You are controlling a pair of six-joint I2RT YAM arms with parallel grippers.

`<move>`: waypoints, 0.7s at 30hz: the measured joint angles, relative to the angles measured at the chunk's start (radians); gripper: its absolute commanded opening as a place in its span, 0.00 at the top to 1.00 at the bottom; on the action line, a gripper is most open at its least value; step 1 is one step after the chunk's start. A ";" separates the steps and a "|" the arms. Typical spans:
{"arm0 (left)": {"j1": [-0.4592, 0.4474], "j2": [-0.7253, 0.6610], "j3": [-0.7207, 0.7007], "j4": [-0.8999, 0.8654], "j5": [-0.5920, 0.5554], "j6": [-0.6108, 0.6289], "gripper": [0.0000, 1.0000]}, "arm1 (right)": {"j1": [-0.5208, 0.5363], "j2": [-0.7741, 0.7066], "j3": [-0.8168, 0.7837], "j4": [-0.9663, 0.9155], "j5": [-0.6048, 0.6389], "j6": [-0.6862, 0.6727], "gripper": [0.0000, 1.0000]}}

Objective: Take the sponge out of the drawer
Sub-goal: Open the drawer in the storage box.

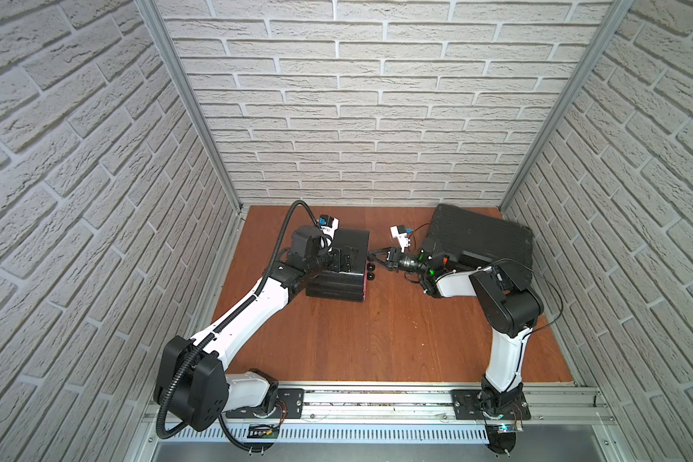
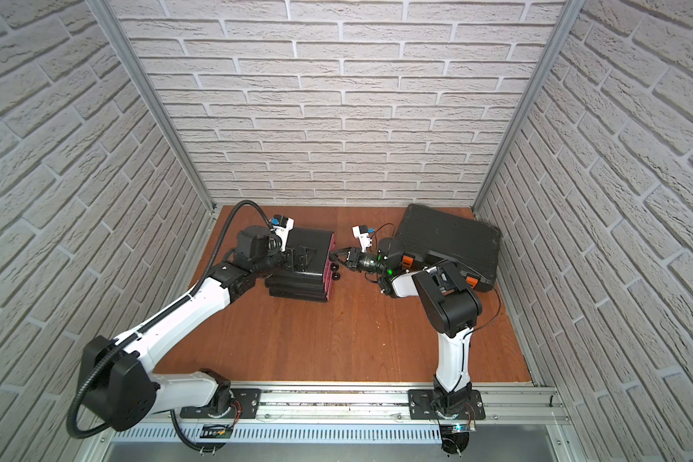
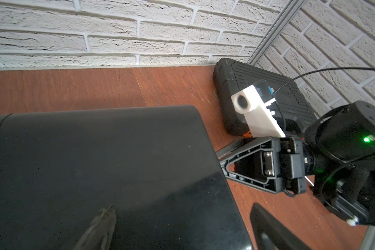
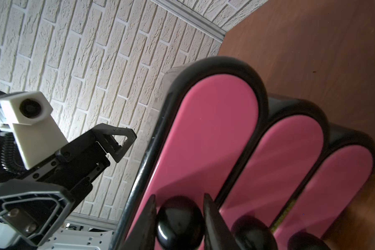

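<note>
Step in hand: opening the drawer. Extraction has not started.

- Drawer unit (image 1: 355, 244) is sitting left of centre on the table (image 1: 377, 340), with its pink fronts facing right. All three fronts are looking flush with the frame, so every drawer reads as shut.
- Sponge: not showing in any view. Judging it to be lying inside one of the drawers; which one, I cannot tell.
- Left gripper (image 1: 347, 260) is resting over the top of the unit with jaws spread wide and nothing between them. It looks to be bracing the unit against a pull.
- Right gripper (image 1: 373, 258) is reaching in from the right, level with the top drawer (image 4: 210, 129). Its fingers (image 4: 210, 216) are standing narrow, one on each side of that drawer's knob (image 4: 180, 218). Whether they are pressing on the knob or just clear of it, I cannot tell.
- Case (image 1: 481, 236) is lying far right, clear of the work.

Next move, as I am judging it: getting a firm pinch on the knob, then pulling straight right along the drawer's travel. The left arm needs to be pressing down so the light unit is not sliding along. The round, glossy knob is looking likely to slip from a loose pinch.
</note>
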 measured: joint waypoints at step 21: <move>0.054 0.013 -0.022 0.025 -0.016 -0.013 0.02 | -0.003 -0.309 -0.064 -0.537 0.205 -0.353 0.88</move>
